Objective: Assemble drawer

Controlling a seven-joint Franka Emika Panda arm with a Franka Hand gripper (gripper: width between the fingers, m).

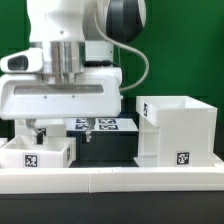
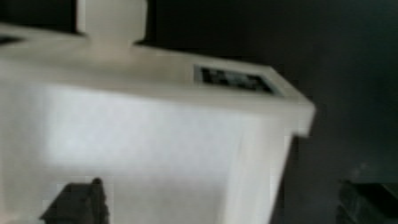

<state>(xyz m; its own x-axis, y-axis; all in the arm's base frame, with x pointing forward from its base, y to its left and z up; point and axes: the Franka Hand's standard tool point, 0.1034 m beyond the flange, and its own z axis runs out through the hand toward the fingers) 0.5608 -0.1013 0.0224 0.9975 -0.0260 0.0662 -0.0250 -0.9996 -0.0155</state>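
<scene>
Front edge: long low white border rail (image 1: 120, 182). Behind it, at the front corner, shallow white plastic tray (image 1: 40, 152). The gripper (image 1: 63, 131) is empty, fingers wide apart, straddling one tray side wall.

Exterior view: bright, even light, slightly soft. Wrist view: dark surroundings, strongly blurred; a white tagged plastic part (image 2: 160, 135) glows, overexposed in its middle.

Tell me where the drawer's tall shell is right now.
In the exterior view the shell stands at that view's right, just behind the long white rail and to the right of the marker board.
</scene>
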